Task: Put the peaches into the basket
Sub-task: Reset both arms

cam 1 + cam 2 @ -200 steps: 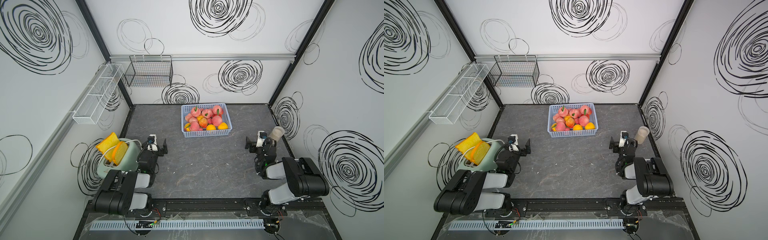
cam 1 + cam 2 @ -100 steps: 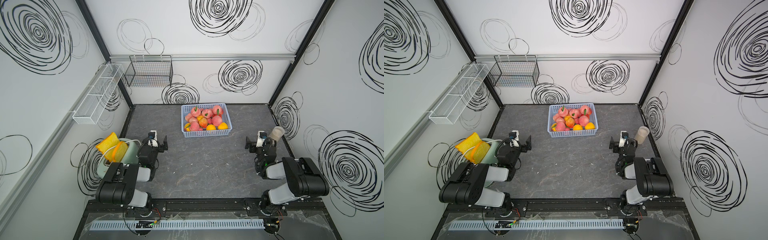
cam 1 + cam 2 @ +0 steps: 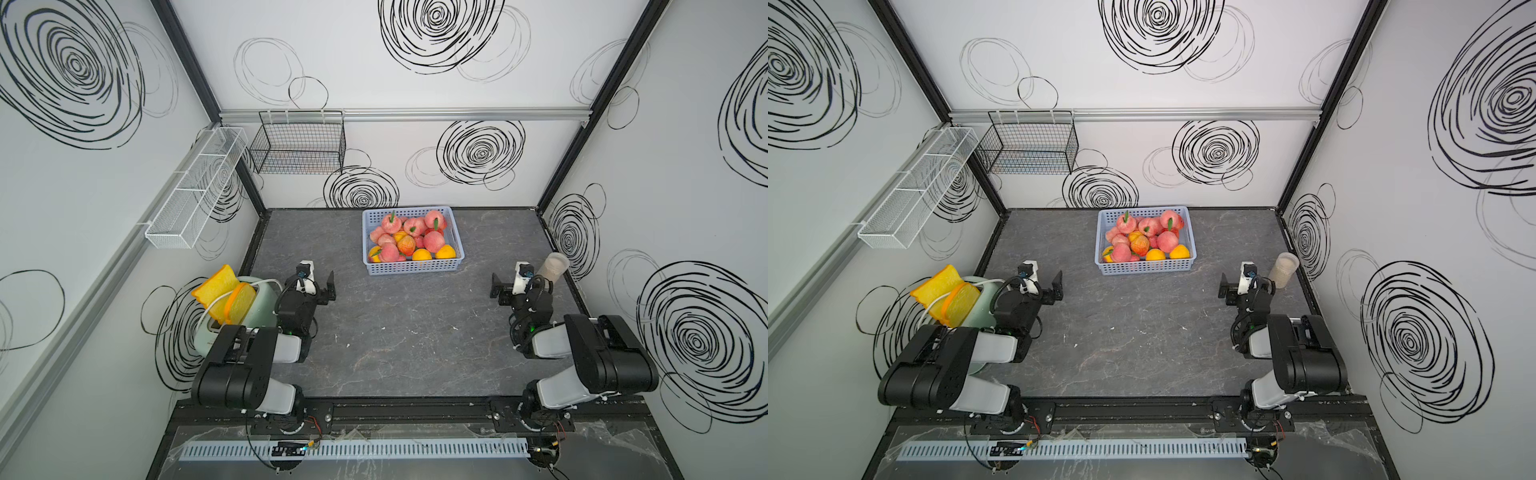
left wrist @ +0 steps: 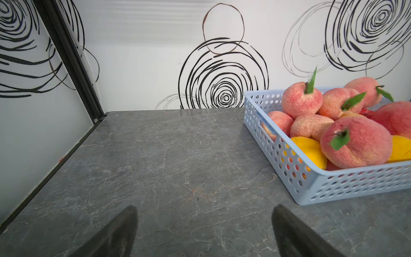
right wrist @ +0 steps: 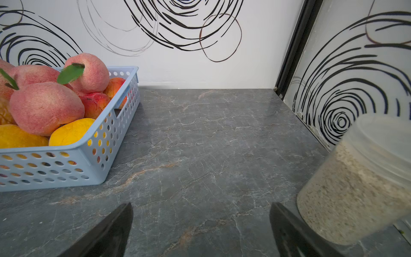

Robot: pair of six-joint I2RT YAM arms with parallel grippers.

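The light blue basket [image 3: 413, 271] [image 3: 1148, 266] stands at the back middle of the grey table, heaped with pink-red and yellow-orange peaches [image 3: 409, 239] [image 3: 1144, 239]. No peach lies loose on the table in any view. My left gripper [image 3: 311, 286] [image 3: 1040, 286] hovers low at the near left, open and empty. The left wrist view shows its gripper [image 4: 204, 207] over bare table, with the basket [image 4: 333, 184] and peaches [image 4: 355, 144] ahead to one side. My right gripper [image 3: 515, 291] [image 3: 1241, 291] [image 5: 201, 203] is open and empty at the near right, and its wrist view shows the basket [image 5: 55, 169] and peaches [image 5: 44, 106].
A pale green toaster with yellow toast slices [image 3: 241, 307] stands by the left arm. A clear jar of grain [image 3: 550, 268] [image 5: 355, 184] stands close beside the right gripper at the right wall. A black wire basket [image 3: 299, 145] and a white mesh rack [image 3: 195, 195] hang on the walls.
The left arm's elbow has shifted slightly while its gripper has barely moved. The right arm, the basket and the peaches are as before.
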